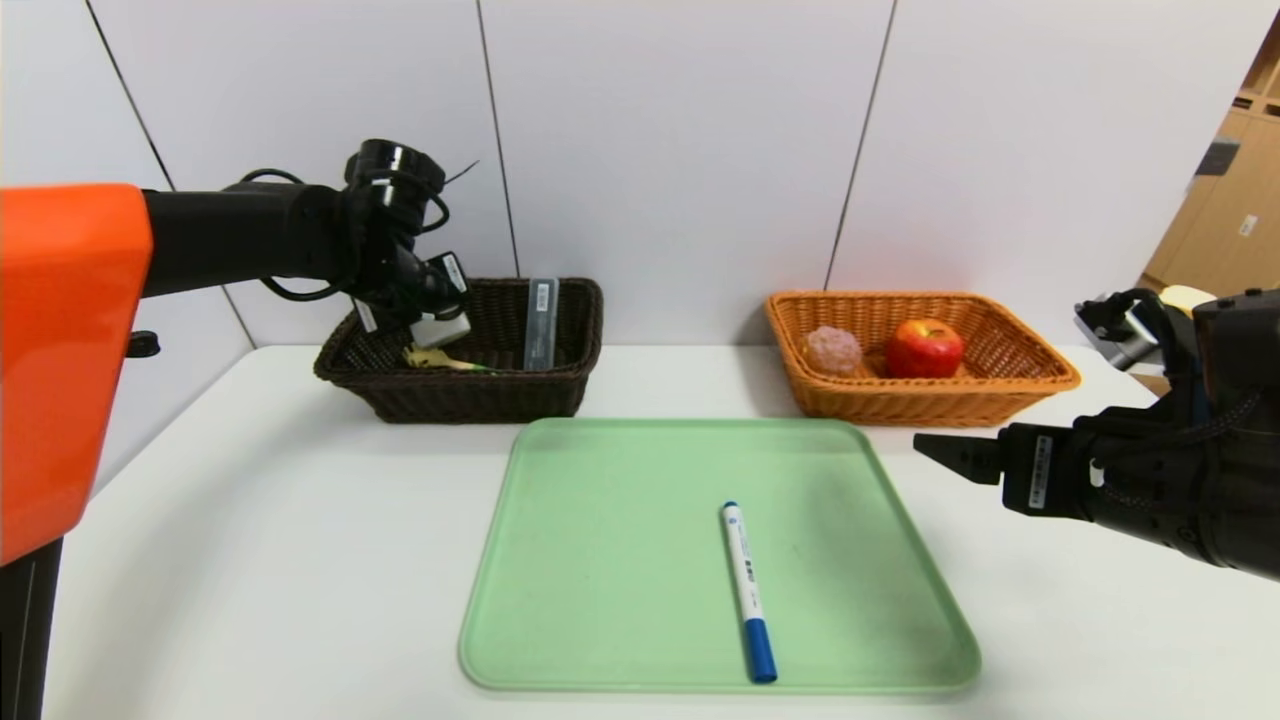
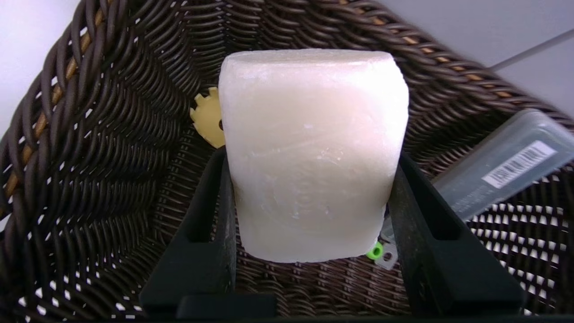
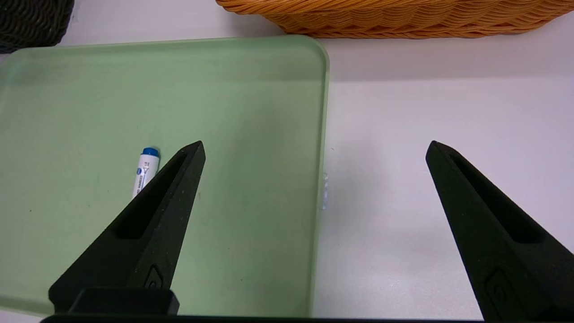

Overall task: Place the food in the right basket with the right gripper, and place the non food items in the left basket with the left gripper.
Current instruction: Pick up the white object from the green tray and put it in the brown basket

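Note:
My left gripper (image 1: 440, 322) hangs over the dark brown left basket (image 1: 470, 395), shut on the white bar (image 2: 309, 152), which stands out past its fingers (image 2: 210, 224). Inside that basket lie the yellow fork (image 1: 440, 360) with its green handle end (image 2: 376, 251), and the grey case (image 1: 541, 322) leaning on the far wall. The white marker with the blue cap (image 1: 748, 590) lies on the green tray (image 1: 620, 470). The apple (image 1: 924, 348) and the bun (image 1: 833, 350) sit in the orange-tan right basket (image 1: 930, 405). My right gripper (image 3: 316, 146) is open and empty, low above the tray's right edge.
The white table (image 1: 250, 520) runs back to a white panelled wall behind both baskets. The tray (image 3: 251, 134) lies in front of the baskets in the middle. A wooden cabinet (image 1: 1225, 215) stands at the far right.

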You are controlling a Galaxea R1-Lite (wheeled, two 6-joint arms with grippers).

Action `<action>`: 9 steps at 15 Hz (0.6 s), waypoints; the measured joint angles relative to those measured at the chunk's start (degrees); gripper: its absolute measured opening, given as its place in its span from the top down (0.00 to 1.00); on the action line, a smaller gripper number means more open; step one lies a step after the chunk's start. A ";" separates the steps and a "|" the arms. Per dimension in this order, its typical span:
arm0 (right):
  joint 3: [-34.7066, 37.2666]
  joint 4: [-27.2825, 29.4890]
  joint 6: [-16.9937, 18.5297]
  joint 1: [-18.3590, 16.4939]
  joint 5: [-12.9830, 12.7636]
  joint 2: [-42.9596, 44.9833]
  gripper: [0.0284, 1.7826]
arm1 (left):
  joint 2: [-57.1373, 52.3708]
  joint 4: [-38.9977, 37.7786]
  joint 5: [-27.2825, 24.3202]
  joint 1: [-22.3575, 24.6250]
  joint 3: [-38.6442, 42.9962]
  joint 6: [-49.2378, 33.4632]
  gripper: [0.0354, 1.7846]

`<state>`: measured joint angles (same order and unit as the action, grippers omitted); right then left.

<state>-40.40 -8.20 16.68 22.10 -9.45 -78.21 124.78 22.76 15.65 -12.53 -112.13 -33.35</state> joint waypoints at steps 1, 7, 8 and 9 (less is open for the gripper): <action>0.02 -0.04 -0.04 0.00 0.00 -0.06 0.05 | 0.60 -0.07 0.00 0.18 0.02 0.26 0.47; 0.30 -0.02 -0.04 -0.06 0.02 0.05 0.05 | 3.19 -0.49 -0.04 0.44 0.06 0.95 0.47; 0.30 -0.06 -0.04 -0.06 0.00 0.11 0.05 | 3.39 -0.50 -0.04 0.55 0.04 1.22 0.47; 0.29 -0.04 -0.06 -0.06 -0.02 0.24 0.05 | 3.58 -0.50 -0.04 0.72 0.02 1.35 0.47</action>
<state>-40.11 -8.24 16.62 22.04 -9.47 -77.97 128.37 22.26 15.62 -11.81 -112.10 -32.00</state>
